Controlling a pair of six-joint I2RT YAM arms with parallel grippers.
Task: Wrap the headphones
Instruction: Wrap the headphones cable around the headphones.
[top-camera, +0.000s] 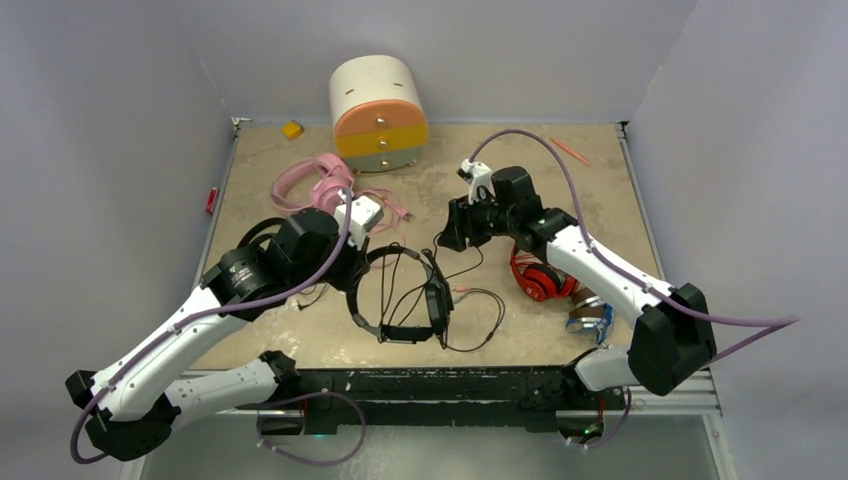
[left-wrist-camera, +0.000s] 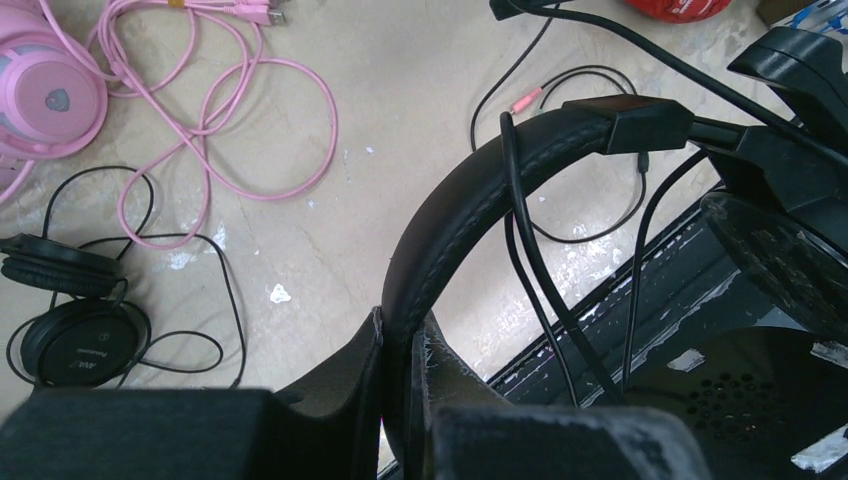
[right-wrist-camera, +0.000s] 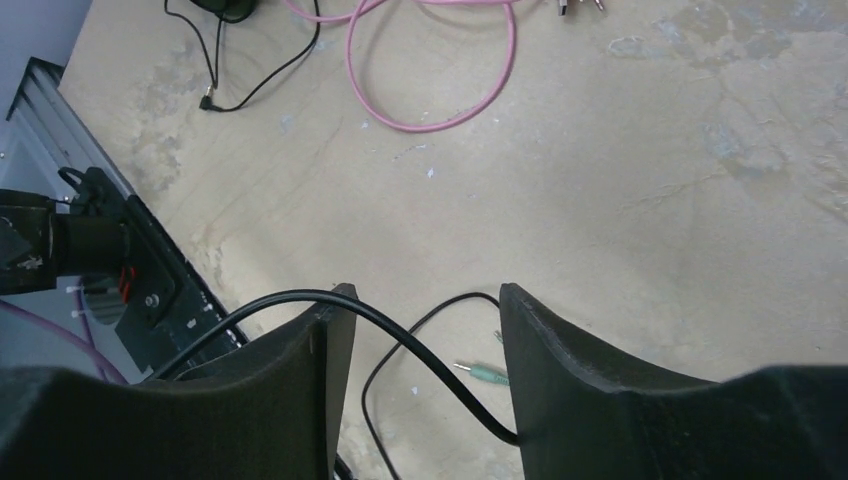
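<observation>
The left gripper (left-wrist-camera: 400, 340) was clenched on the padded headband of a black pair of headphones (top-camera: 437, 300), which sat around the middle of the table (top-camera: 560, 190), close to its near edge. Its thin black cable (right-wrist-camera: 400, 340) hung over the band in loops and trailed off to the right. There it crossed the gap between the jaws of the right gripper (right-wrist-camera: 425, 300). Those jaws stood apart, released, with the cable touching the inner face of one finger but pinched by neither.

The other pairs lay on the tabletop – the pink headphones (top-camera: 318, 180) toward the far-left corner with their pink cable spread loosely beside them, and a second black pair (left-wrist-camera: 75, 335) just nearer than the pink pair, on the left side. The red headphones (top-camera: 540, 282) lay in the right half, and the brown pair (top-camera: 590, 315) lay by the near-right corner (partly hidden by the right arm). A white, orange and yellow drawer box (top-camera: 380, 115) stood at the middle of the far edge.
</observation>
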